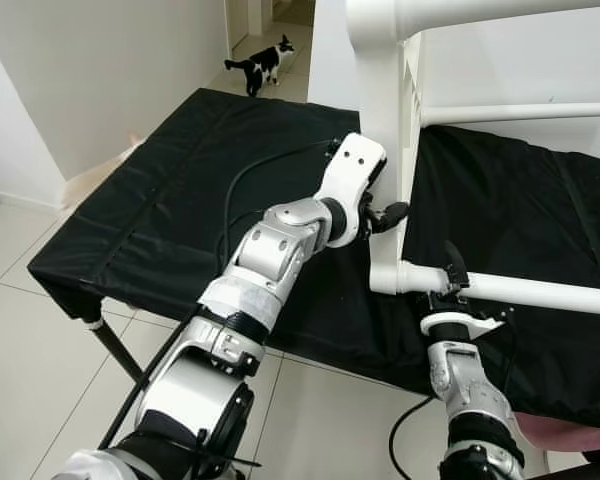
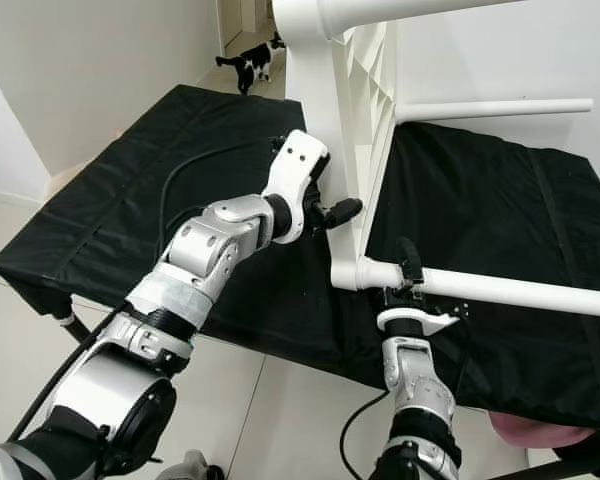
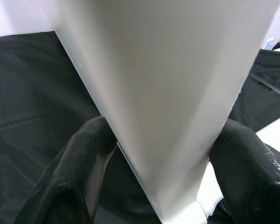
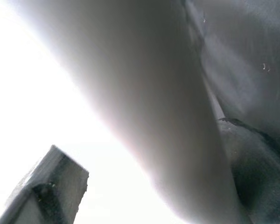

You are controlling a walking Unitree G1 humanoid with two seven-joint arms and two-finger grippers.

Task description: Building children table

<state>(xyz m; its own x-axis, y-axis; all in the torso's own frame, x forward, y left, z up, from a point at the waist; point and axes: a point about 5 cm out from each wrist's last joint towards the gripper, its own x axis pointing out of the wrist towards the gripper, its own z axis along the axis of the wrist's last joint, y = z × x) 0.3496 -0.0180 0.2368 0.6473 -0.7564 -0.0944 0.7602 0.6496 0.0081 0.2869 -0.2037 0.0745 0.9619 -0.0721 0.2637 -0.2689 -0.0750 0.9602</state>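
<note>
Left pincer [image 1: 392, 213] clamped on white table frame [image 1: 388, 150] upright panel; right pincer [image 1: 453, 283] at its lower leg [image 1: 540, 292], grip open.

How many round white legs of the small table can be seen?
3. One lies low, between the right gripper's open fingers; one sticks out in the middle; one is at the top. Others may be hidden.

- You see the white table frame [image 1: 390, 150]; it looks smooth, painted and a little shiny.
- Your round white leg [image 1: 540, 292] looks just as smooth.
- The black cover [image 1: 180, 200] is dull cloth with soft creases.
- Your arms [image 1: 280, 250] look like shiny silver metal.
- The left gripper's fingers [image 3: 79, 172] look like dull black plastic.
- The floor [image 1: 20, 330] is glossy pale tile.
</note>
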